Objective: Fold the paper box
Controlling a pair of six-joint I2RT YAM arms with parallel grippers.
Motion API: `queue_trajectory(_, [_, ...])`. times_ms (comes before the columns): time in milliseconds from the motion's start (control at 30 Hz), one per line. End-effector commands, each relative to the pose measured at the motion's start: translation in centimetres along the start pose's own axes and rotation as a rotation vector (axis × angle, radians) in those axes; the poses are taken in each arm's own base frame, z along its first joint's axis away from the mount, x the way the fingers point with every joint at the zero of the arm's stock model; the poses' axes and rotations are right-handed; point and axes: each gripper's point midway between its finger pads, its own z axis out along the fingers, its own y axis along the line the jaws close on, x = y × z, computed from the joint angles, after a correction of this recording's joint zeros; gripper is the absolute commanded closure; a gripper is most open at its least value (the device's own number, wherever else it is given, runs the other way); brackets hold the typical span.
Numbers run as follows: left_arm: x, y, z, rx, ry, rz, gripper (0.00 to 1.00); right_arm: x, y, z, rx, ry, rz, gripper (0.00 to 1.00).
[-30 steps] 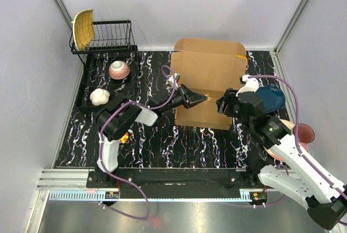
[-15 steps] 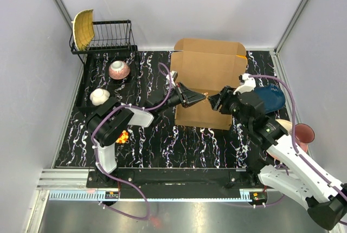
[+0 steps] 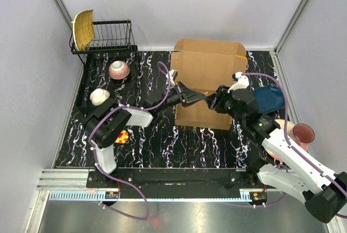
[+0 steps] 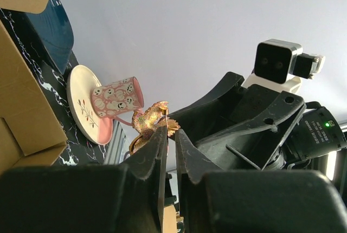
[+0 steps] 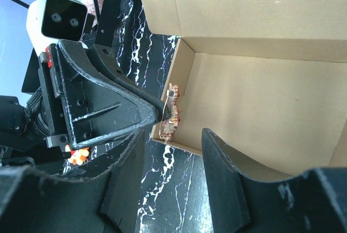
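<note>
Top external: paper box (image 3: 209, 76), lid flap raised, rear centre of worktop (image 3: 162, 141)

Material: corrugated card, judged light and stiff, bending only along its creases. Best hold: a flap edge beside a crease.
Over its tray: left tool (image 4: 169, 130) clenched on a small gold crumpled scrap (image 5: 172, 111); right tool (image 5: 174, 135) released, empty, facing it.

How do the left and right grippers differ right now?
The left gripper is shut; the right gripper is open. The left gripper pinches a small golden scrap; the right gripper holds nothing. Shared: both hover above the paper box, tips facing each other.
</note>
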Motion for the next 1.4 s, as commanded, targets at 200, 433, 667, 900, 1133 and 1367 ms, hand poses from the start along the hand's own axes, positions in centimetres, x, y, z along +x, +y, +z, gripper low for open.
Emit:
queue_trajectory(200, [0.8, -10.3, -1.8, 0.390, -0.007, 0.214, 0.87, -2.0, 0.9, 0.3, -0.018, -0.082, 0.022, 0.51])
queue_trajectory(433, [1.1, -10.3, -1.8, 0.391, 0.000, 0.210, 0.87, -2.1, 0.9, 0.6, -0.017, -0.091, 0.025, 0.57])
queue_trajectory(667, [1.2, -10.5, -1.8, 0.394, -0.001, 0.212, 0.88, -2.0, 0.8, 0.8, -0.011, -0.088, 0.024, 0.62])
queue_trajectory(900, [1.2, -10.6, -1.8, 0.398, 0.002, 0.216, 0.88, -1.5, 0.1, 0.6, 0.004, -0.086, 0.026, 0.71])
queue_trajectory(1133, [1.2, -10.6, -1.8, 0.398, 0.000, 0.217, 0.88, -0.9, -0.4, 0.2, 0.013, -0.077, 0.032, 0.64])
queue_trajectory(1367, [1.1, -10.6, -1.8, 0.398, -0.004, 0.220, 0.88, -0.8, -0.6, -0.4, 0.013, -0.077, 0.035, 0.61])
